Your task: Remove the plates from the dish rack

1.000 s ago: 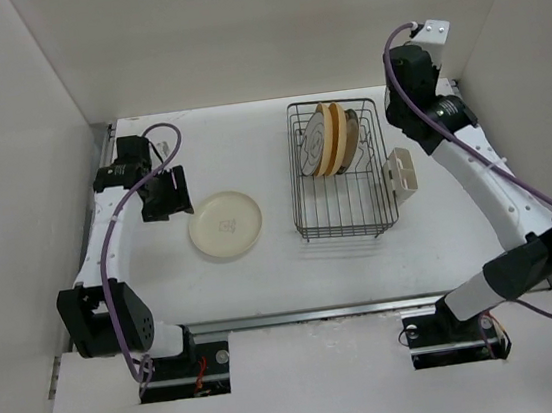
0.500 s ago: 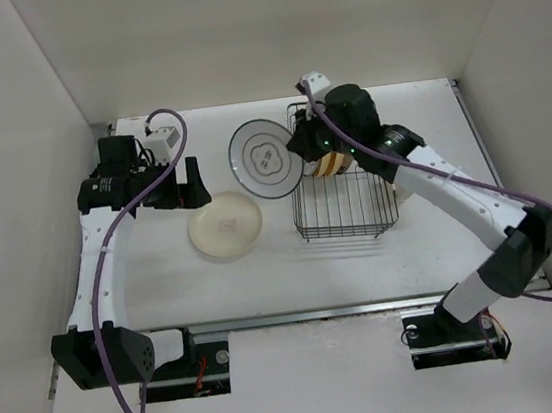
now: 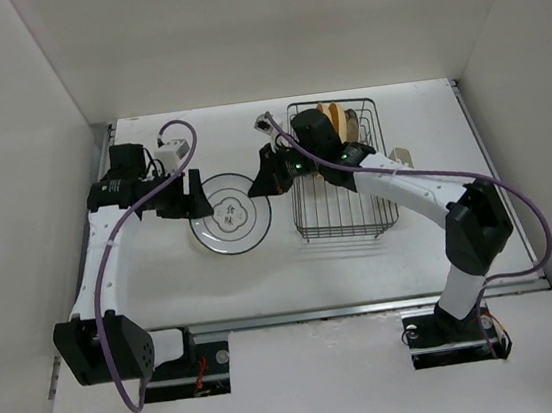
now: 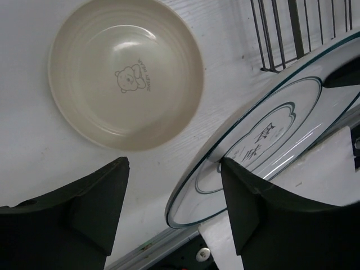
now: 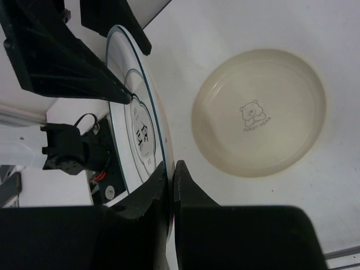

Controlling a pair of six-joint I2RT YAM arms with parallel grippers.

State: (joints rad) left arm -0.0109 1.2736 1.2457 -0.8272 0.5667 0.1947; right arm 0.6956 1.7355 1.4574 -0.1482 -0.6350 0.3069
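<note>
My right pincer [image 5: 170, 171] pinches the rim of the ringed plate [image 3: 229, 212], tilted just above the cream plate [image 5: 259, 112] on the worktop [image 3: 264, 268] left of the dish rack [image 3: 348, 233], its opposite edge between the fingers of my spread left pincer [image 4: 175, 164]

**One high, two close**

The overhead camera looks down from high behind the near edge over the whole table [image 3: 363, 256]. Both wrist cameras sit close, facing down from opposite sides, sharing the cream plate [image 4: 126, 73] and the ringed plate [image 5: 140, 129].
</note>
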